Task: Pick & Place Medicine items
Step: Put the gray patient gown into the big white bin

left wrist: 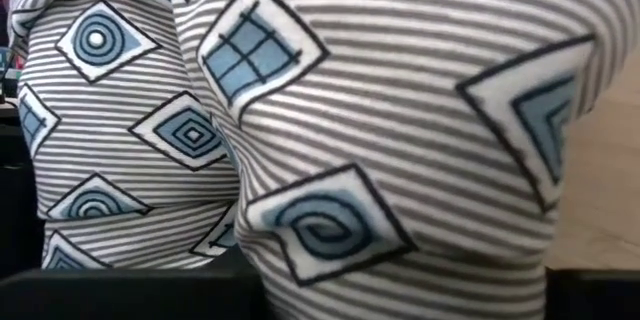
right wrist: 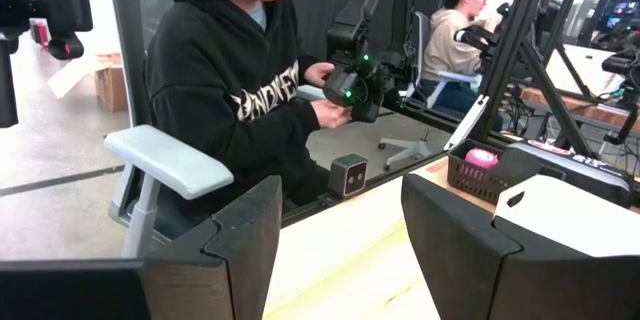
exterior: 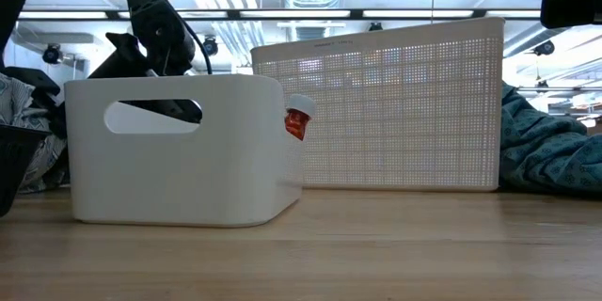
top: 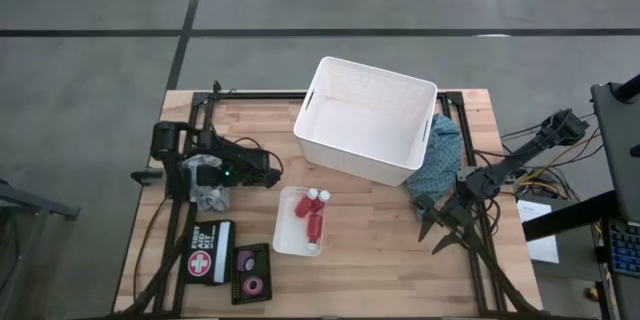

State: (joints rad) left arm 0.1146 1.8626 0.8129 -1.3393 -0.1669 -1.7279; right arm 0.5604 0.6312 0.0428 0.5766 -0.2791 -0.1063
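Left gripper (top: 215,176) found closed on striped patterned cloth (left wrist: 330,140) at table's left edge. Right gripper (top: 445,232) noted open, idle, beside teal cloth (top: 445,155).

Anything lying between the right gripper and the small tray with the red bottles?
Nothing: in the high view, only bare wooden table separates the right gripper from the small white tray holding the red bottles.
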